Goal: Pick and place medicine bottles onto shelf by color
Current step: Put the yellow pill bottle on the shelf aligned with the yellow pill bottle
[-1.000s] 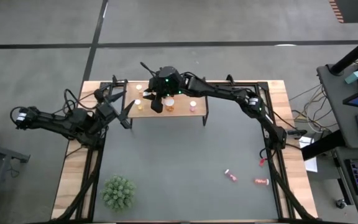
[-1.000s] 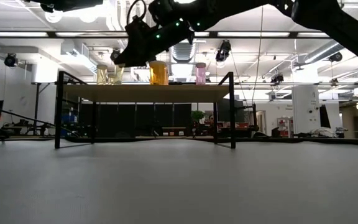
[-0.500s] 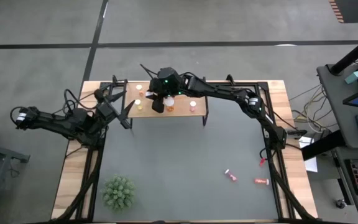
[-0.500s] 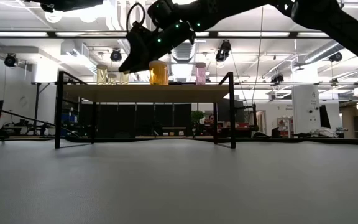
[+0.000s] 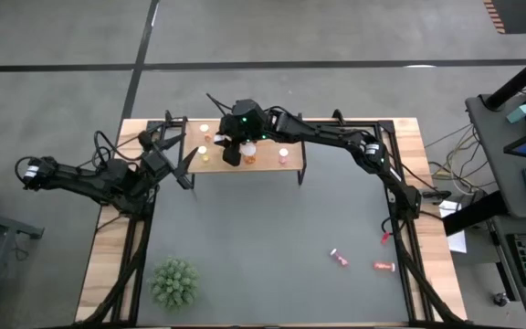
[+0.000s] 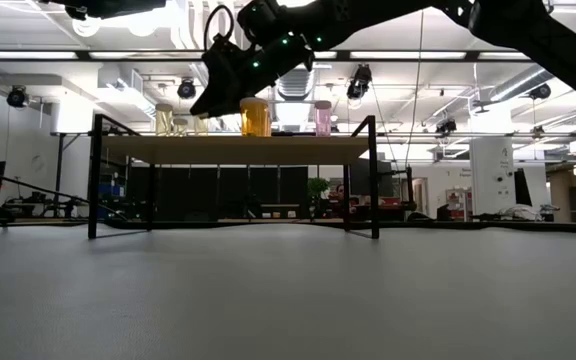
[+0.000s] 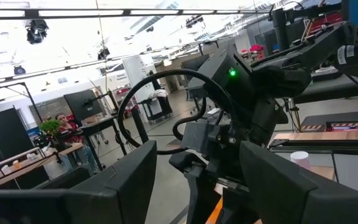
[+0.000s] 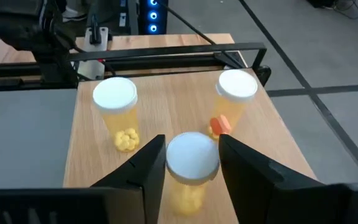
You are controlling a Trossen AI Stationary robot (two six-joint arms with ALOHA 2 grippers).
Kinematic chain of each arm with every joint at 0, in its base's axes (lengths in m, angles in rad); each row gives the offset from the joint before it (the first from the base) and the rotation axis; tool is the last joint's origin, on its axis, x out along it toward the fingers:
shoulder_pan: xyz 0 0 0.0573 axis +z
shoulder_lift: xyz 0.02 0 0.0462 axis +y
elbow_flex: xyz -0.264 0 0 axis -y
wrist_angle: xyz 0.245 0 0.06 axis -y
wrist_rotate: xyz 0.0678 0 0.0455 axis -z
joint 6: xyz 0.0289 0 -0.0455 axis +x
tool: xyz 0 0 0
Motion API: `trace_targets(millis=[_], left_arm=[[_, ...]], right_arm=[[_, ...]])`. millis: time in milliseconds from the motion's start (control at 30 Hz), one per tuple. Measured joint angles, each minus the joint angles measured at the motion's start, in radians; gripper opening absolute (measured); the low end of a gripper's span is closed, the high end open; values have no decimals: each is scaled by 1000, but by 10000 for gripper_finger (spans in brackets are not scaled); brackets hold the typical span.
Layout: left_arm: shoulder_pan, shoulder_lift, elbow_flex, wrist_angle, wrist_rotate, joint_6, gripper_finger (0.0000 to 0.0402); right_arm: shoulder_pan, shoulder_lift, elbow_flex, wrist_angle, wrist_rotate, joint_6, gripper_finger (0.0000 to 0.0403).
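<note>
Medicine bottles split between two places: most upright on the shelf at the far edge of the table, two pink ones lying flat on the grey top toward the right side, well apart from the shelf. On the board, seen from table height: pale yellow bottles at one end, a large orange bottle in the middle, a pink bottle beside it toward the other end.

Right gripper low over the board's left half, straddling a white-capped yellow bottle standing upright on the wood. Closely flanked on both sides; pinched or merely flanked, cannot tell from these angles. Just beyond it, another yellow bottle and a bottle with an orange pill inside, both upright and apart from each other.

Left gripper off the shelf's left end, near its black leg, spread wide with nothing between, facing the right arm.

Spiky green plant near the table's left corner, far from the shelf.
</note>
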Motion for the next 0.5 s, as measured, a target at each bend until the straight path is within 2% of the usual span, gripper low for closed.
trace_targets(millis=[267,500], left_arm=[[0,0,0,0,0,0,215],[0,5,0,0,0,0,215]], right_arm=[[0,0,5,-2,0,0,184],[8,-58,38,-87,1,-25,191]])
